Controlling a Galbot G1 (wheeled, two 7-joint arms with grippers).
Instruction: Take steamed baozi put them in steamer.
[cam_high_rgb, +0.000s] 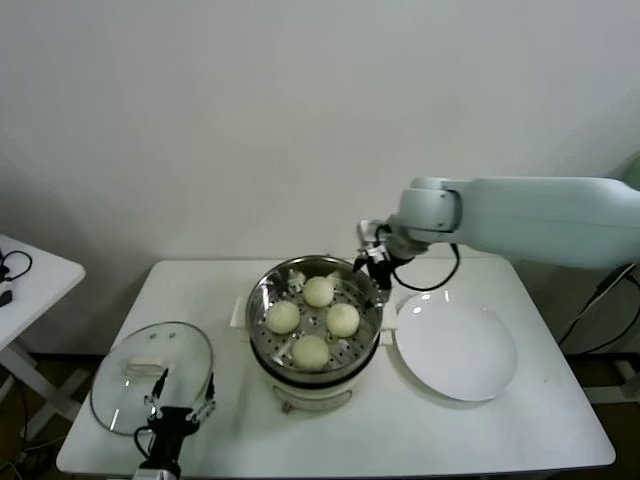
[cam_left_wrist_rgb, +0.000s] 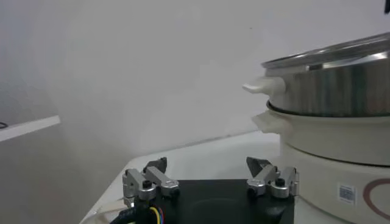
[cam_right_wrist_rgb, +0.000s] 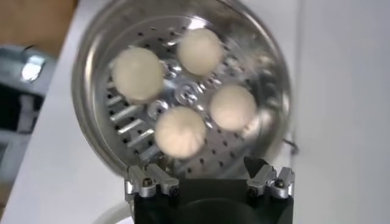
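Observation:
The shiny steel steamer (cam_high_rgb: 258, 300) stands mid-table on its whitish base. Several pale round baozi lie on its perforated tray, among them one at the back (cam_high_rgb: 319, 291), one on the left (cam_high_rgb: 283, 317) and one at the front (cam_high_rgb: 311, 351). My right gripper (cam_high_rgb: 374, 264) hovers above the steamer's back right rim, open and empty. Its wrist view looks down into the steamer (cam_right_wrist_rgb: 275, 67) at the baozi (cam_right_wrist_rgb: 180, 132), with the gripper (cam_right_wrist_rgb: 207, 164) holding nothing. My left gripper (cam_high_rgb: 182, 408) is parked, open and empty, low at the table's front left, next to the steamer (cam_left_wrist_rgb: 341, 85).
A round glass lid (cam_high_rgb: 130, 385) lies at the front left beside my left gripper (cam_left_wrist_rgb: 207, 165). A flat white plate (cam_high_rgb: 455, 350) lies just right of the steamer. A small white side table (cam_high_rgb: 25, 275) stands at the far left.

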